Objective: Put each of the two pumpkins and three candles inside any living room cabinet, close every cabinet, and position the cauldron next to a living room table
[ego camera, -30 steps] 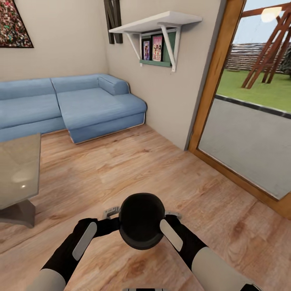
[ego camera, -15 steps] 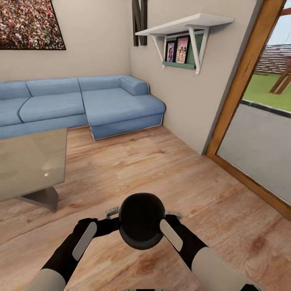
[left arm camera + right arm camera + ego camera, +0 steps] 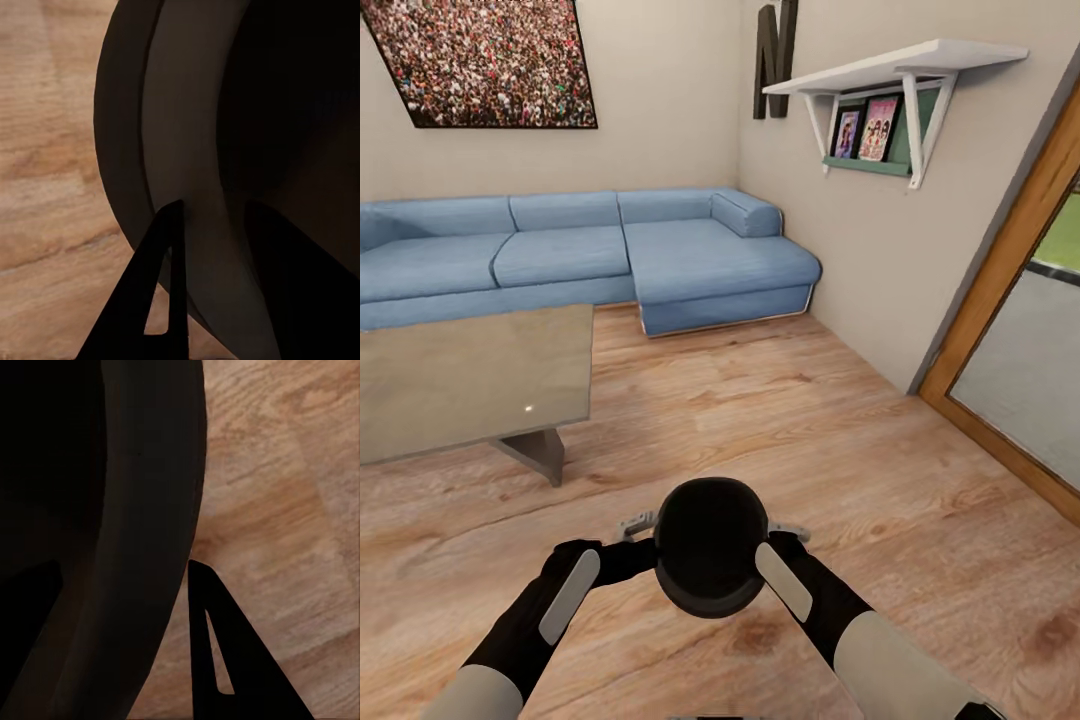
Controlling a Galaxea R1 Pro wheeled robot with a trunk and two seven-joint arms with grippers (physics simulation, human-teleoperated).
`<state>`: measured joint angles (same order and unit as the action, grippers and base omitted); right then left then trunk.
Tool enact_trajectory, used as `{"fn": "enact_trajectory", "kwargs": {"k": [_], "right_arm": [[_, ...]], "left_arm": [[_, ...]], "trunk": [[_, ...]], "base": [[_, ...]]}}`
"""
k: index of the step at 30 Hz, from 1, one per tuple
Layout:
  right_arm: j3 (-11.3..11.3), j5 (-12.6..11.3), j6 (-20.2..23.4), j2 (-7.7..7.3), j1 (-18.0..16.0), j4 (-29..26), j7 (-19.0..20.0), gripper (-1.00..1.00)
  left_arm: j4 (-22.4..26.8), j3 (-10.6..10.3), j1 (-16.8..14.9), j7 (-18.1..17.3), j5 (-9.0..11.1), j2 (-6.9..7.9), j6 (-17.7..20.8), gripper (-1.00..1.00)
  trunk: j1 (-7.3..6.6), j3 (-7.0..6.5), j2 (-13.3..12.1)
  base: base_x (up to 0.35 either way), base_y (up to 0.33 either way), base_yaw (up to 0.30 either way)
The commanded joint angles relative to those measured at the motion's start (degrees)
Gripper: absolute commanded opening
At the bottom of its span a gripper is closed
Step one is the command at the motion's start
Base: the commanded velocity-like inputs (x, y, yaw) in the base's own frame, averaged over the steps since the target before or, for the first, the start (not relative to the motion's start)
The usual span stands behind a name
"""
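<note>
Cauldron [image 3: 710, 545]: black round pot, held up in front of the trunk between both arms, above the wood floor [image 3: 810, 440]; mouth faces the head camera.
Cauldron in wrist views: dark curved wall close up [image 3: 187, 150] and [image 3: 142, 510], floor planks behind it.
Left gripper [image 3: 635, 525]: at the cauldron's left side, wall sits between its two fingers, one dark finger [image 3: 161, 300] outside the wall, the other inside the pot; clamped on the rim.
Right gripper [image 3: 788, 530]: mirror pose on the right side, one finger [image 3: 217, 660] outside the wall, the other lost in the dark inside; also gripping the rim.
Arms: black forearms with pale panels, angled inward from lower left and lower right.
Table [image 3: 470, 375]: low, glossy grey-beige top, dark base, ahead and to the left, well apart from the cauldron.
Sofa [image 3: 590, 255]: blue corner sofa along the far wall, behind the table.
Wall: crowd picture [image 3: 490, 60] above the sofa; white bracket shelf [image 3: 900, 65] on the right wall with small framed prints [image 3: 865, 130] under it.
Door [image 3: 1010, 300]: wood-framed glass, far right.
</note>
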<state>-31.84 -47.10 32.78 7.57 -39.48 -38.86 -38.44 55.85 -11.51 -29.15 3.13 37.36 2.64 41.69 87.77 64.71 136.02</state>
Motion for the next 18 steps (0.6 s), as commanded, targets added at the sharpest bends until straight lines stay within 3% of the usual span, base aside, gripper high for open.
{"fn": "enact_trajectory", "kwargs": {"k": [1, 8, 18], "right_arm": [[-0.77, -1.24, -0.43, -0.01, -0.07, -0.78, -0.53, -1.0], [-0.77, -1.24, -0.43, -0.01, -0.07, -0.85, -0.49, -1.0], [-0.77, -1.24, -0.35, -0.01, -0.07, -0.86, -0.49, -1.0]], "left_arm": [[-0.04, -0.18, -0.03, 0.43, -1.06, 0.09, 0.23, -1.0], [-0.04, -0.18, -0.07, 0.43, -1.06, 0.15, 0.23, -1.0], [-0.04, -0.18, -0.05, 0.41, -1.06, 0.21, 0.23, -1.0]], "trunk": [[-0.03, 0.01, 0.03], [-0.03, -0.19, 0.03], [-0.03, -0.21, 0.03]], "base": [[-0.115, 0.155, 0.29], [-0.025, 0.165, 0.267], [0.0, 0.167, 0.022]]}}
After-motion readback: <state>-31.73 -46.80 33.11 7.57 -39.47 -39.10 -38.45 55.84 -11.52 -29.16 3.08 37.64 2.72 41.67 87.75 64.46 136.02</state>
